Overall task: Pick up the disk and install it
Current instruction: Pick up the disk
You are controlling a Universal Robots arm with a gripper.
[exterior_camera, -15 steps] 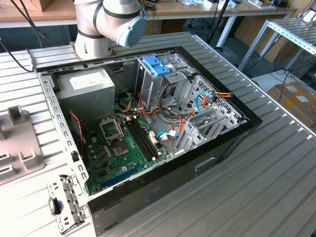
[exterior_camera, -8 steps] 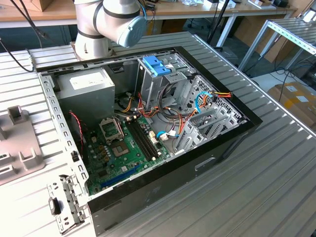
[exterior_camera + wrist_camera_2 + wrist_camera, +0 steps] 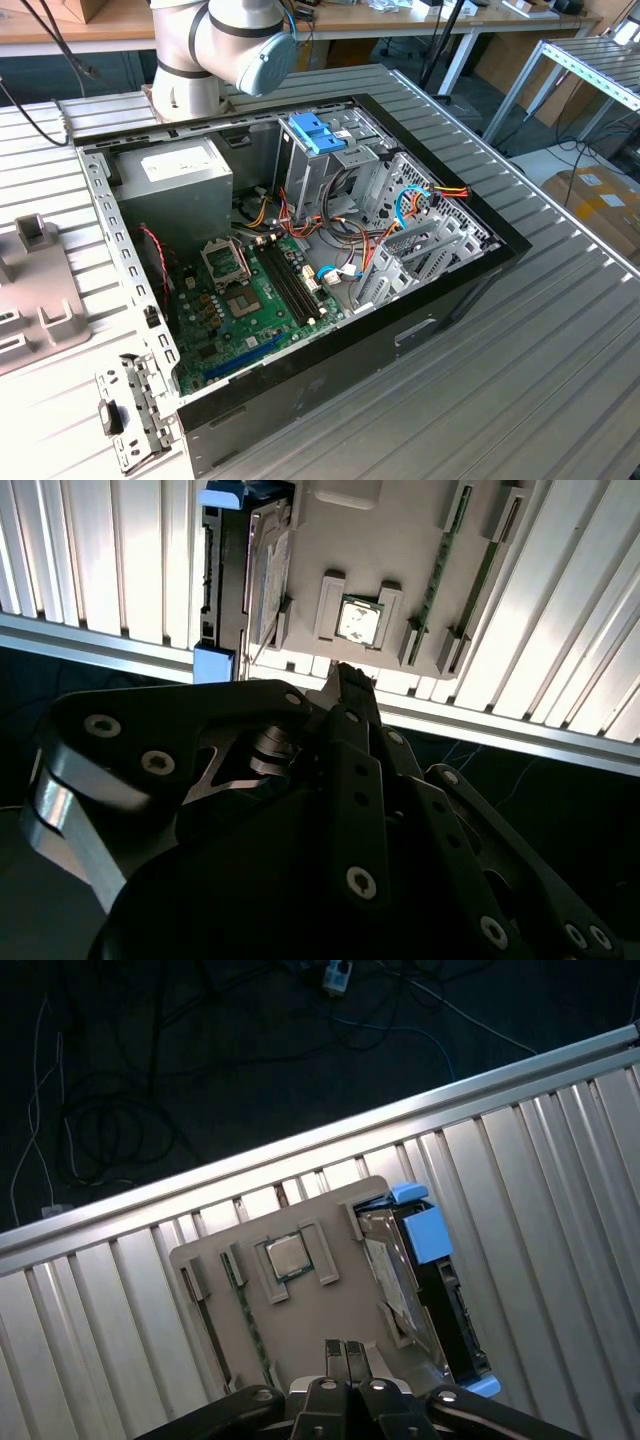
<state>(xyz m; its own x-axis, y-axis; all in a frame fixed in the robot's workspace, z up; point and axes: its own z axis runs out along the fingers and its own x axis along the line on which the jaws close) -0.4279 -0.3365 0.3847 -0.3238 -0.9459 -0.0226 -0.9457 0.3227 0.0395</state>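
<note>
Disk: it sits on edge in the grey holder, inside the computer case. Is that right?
Not quite. The disk does sit on edge in the grey holder, but that holder lies on the ribbed table, outside the case. The first wrist view shows it.

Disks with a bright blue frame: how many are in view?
1. The disk sits in the slot along one edge of the grey tray, in both wrist views. Others could be hidden inside the computer case.
</note>
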